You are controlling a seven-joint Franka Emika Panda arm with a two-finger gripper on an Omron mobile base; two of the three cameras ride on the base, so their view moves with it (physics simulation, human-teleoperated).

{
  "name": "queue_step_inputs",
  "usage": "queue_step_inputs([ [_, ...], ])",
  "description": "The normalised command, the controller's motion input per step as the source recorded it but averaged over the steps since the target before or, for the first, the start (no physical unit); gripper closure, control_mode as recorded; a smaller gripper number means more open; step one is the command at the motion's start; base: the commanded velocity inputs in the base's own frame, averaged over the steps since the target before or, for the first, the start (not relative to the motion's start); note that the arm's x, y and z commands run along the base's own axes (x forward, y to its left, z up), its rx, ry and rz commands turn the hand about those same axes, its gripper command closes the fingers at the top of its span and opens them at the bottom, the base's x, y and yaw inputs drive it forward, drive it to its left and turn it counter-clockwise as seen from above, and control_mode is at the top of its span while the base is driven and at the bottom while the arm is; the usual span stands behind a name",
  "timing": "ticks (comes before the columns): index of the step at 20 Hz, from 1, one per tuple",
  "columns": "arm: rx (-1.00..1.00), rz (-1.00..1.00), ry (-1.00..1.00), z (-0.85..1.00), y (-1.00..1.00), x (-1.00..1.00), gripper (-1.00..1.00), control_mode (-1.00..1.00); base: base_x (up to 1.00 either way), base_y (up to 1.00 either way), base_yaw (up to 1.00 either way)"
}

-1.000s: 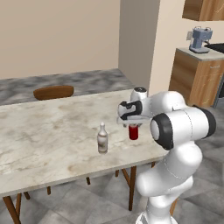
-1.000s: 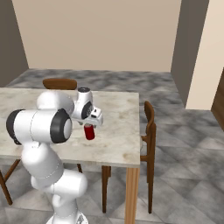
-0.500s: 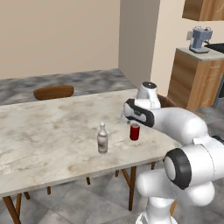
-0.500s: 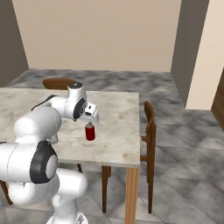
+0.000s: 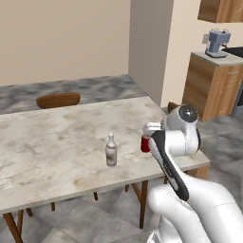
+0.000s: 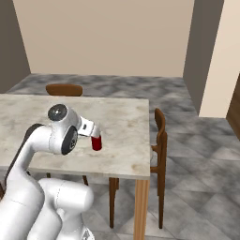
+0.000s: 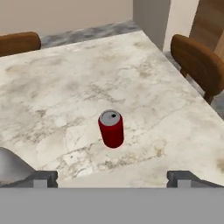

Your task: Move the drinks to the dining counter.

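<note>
- Red can (image 5: 144, 144): in the left base view, partly hidden behind the arm's gripper and wrist; most of its red side shows.
- Dining counter (image 5: 57, 142): left end cut off by the picture's edge in both base views.
- Slim bottle (image 5: 111, 150): label too small to read.
- Gripper (image 7: 113, 177): all but the fingertips cut off at the bottom of the hand view.
- Far chair (image 7: 18, 43): cut off at the left edge.

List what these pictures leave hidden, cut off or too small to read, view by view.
- Left base view: the red can is partly hidden behind the robot's arm.
- Left base view: the small bottle is too small to read any label.
- Right base view: the table is cut off by the left edge, so that end stays unseen.
- Hand view: the fingers are cut by the bottom band; their tips alone show.
</note>
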Motion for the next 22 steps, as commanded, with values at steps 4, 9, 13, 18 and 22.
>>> queue_step_inputs([
  [4,0.0,-0.42,-0.37,0.47,-0.02,-1.0,-1.0,-1.0,0.0,0.0,0.0],
  [9,0.05,-0.5,-0.24,0.56,-0.17,-0.78,-1.0,-1.0,0.0,0.0,0.0],
  [13,0.19,-0.33,0.02,0.74,-0.4,-0.31,-1.0,-1.0,0.0,0.0,0.0],
  [18,0.05,-0.04,0.0,0.11,-0.11,-0.09,-1.0,-1.0,0.0,0.0,0.0],
  [22,0.0,0.0,0.0,0.0,0.0,0.0,-1.0,1.0,-0.29,-0.34,-0.58],
])
